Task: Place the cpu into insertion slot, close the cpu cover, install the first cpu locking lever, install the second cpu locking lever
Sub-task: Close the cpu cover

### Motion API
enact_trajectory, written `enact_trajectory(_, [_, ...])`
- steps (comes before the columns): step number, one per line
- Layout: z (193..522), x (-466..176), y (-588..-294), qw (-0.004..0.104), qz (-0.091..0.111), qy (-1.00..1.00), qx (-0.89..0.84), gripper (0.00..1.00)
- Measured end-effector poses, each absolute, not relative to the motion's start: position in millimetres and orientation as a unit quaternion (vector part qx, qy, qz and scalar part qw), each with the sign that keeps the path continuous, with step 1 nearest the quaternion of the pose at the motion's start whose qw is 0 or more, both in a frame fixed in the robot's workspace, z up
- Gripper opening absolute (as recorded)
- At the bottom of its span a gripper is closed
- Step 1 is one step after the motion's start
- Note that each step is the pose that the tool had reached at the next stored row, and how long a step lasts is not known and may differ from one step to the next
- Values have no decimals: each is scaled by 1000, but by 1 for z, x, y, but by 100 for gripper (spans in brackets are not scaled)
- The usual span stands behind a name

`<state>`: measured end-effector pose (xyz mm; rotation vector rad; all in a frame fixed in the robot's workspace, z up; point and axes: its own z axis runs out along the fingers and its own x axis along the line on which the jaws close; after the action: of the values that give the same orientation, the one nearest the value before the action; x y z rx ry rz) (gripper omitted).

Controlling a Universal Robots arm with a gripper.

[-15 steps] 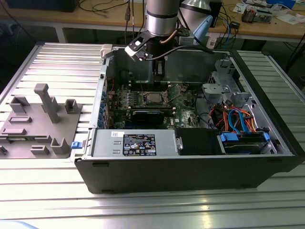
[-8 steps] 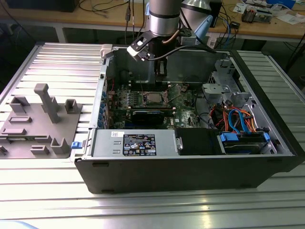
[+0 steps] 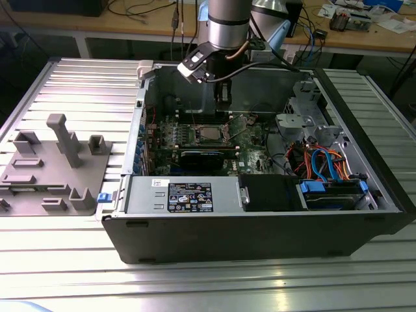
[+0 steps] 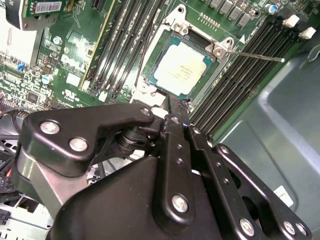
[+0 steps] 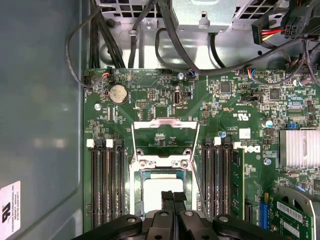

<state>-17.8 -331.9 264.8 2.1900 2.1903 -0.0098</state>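
- Cpu (image 4: 182,74): dull silver-grey top, paler square patch at centre, green rim.
- Cpu cover (image 5: 165,122): bright silvery metal, unpainted.
- Motherboard (image 5: 150,102): deep green, fine paler tracing, white print.
- Memory slots (image 5: 107,190): black, with white end clips.
- Coin cell (image 5: 118,93): plain silver.
- Heat sink (image 5: 300,147): pale silver, striped by fins.
- Gripper (image 4: 176,107): matte black, silver screw heads.
- Computer case (image 3: 260,240): near-black outside, grey-blue inside.
- Power supply (image 3: 143,195): silver-grey, black label with white print.
- Cables (image 3: 325,159): orange, blue, red and black.
- Desk (image 3: 65,273): silvery aluminium, ribbed with parallel grooves.
- Fixture block (image 3: 52,169), at the exterior view's left: uniform mid-grey.
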Motion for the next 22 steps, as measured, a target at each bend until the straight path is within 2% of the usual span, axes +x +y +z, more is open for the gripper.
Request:
enact_trajectory(3, [265, -16, -332, 22, -3, 707, 707, 11])
enact_trajectory(7, [265, -11, -332, 16, -9, 707, 707, 11])
enact_trajectory(22, [265, -8, -332, 15, -10, 720, 694, 11])
